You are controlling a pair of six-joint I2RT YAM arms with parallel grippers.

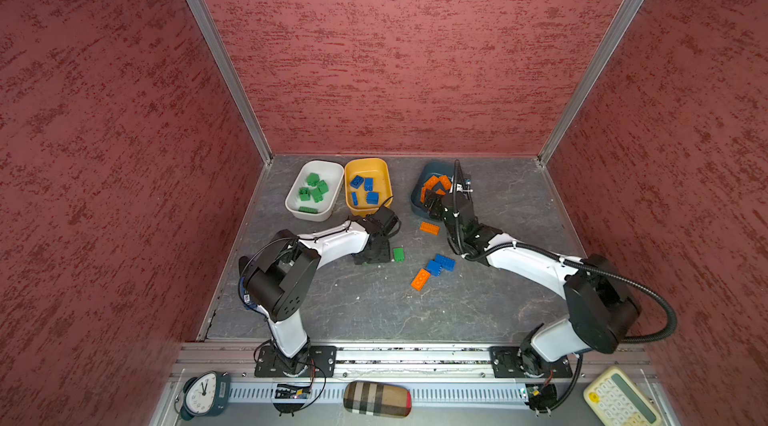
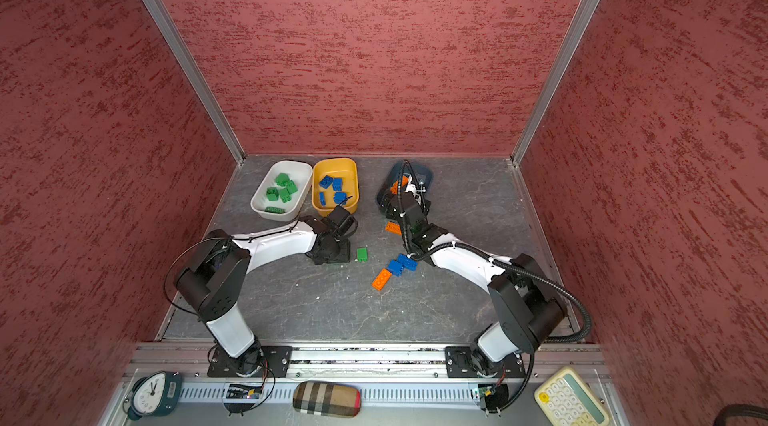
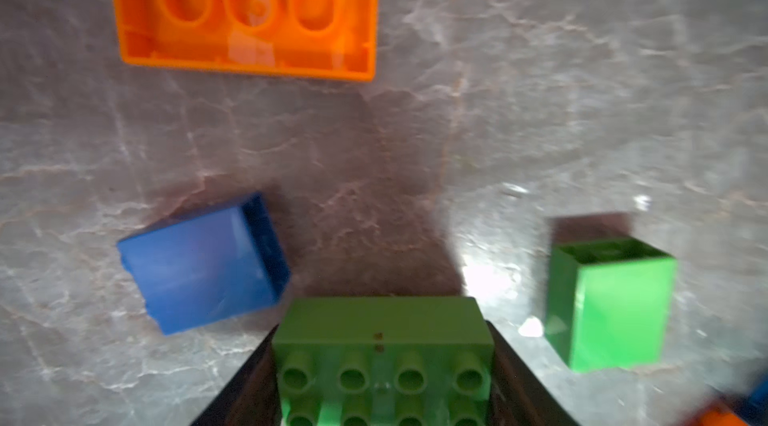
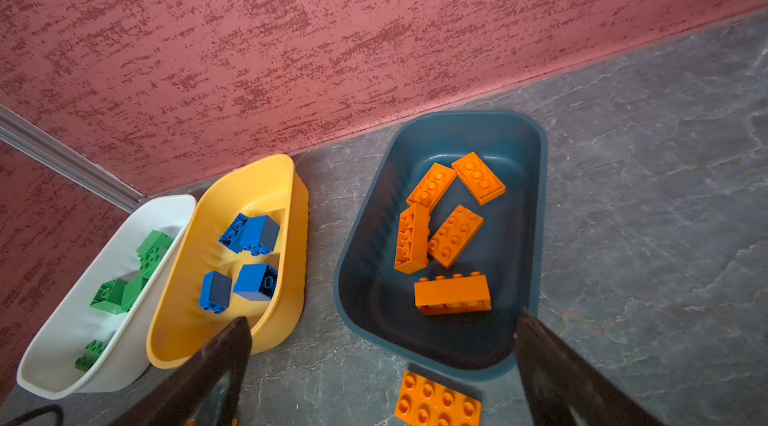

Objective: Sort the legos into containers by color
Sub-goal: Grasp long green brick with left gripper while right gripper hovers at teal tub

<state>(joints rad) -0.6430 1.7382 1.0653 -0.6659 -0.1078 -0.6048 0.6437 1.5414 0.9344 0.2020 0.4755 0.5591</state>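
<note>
- My left pincer (image 3: 382, 334) is clenched on a green oblong brick (image 3: 382, 313). In the wrist view the two dark fingers lie against its short ends, so its long axis runs from finger to finger. Its studs face the camera. I cannot tell whether it rests on the tabletop (image 1: 374, 307) or hangs clear of it.
- In both top views a loose green brick (image 1: 398, 253) lies just right of that pincer, its long axis running far to near.
- My right pincer (image 4: 384, 320) is released, fingers spread wide with nothing between them, above the near end of the teal tub (image 4: 465, 128).
- Five oblong orange bricks (image 4: 455, 236) lie in that tub, pointing different ways. The nearest orange brick (image 4: 453, 295) lies on its side, with its long axis across the tub.
- A flat orange brick (image 4: 438, 401) sits studs up just outside the tub's near rim. In the top views its long axis runs left to right.
- The white tub (image 1: 328, 172) holds green bricks (image 1: 313, 191). The yellow tub (image 1: 353, 168) beside it holds blue bricks (image 1: 363, 189).
- Two loose blue bricks (image 1: 440, 265) touch each other mid-tabletop. A slanted orange brick (image 1: 420, 278) lies at their near-left corner.
</note>
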